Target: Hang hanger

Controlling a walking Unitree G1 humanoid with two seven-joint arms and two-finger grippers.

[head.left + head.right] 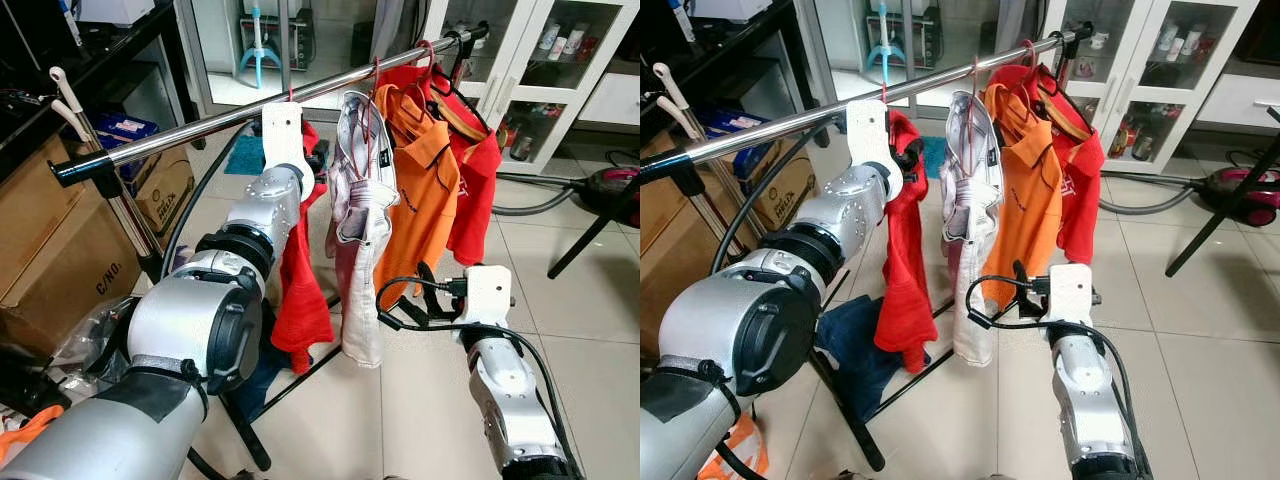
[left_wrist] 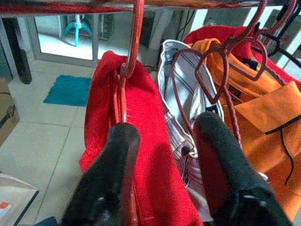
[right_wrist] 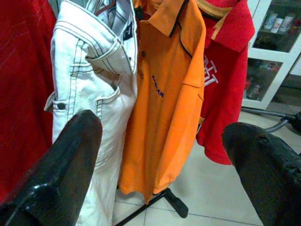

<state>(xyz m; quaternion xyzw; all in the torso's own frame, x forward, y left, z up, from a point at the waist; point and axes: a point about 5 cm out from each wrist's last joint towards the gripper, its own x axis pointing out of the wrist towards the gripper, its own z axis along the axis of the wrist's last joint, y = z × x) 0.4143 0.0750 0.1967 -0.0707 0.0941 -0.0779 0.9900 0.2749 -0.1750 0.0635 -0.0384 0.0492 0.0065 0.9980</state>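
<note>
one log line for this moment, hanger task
left gripper: open, at red garment | red hanger: hooked on rail | right gripper: open, low, facing white jeans

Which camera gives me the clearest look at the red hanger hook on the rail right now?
The left wrist view: the red hanger hook rises to the rail, close up between the left gripper fingers. In both eye views it is a thin loop above the wrist housing. The right wrist view faces the white and orange garments instead.

The red hanger (image 2: 126,70) carries a red garment (image 1: 902,270). Its hook sits over the chrome rail (image 1: 230,118), left of the white garment (image 1: 968,250).
</note>
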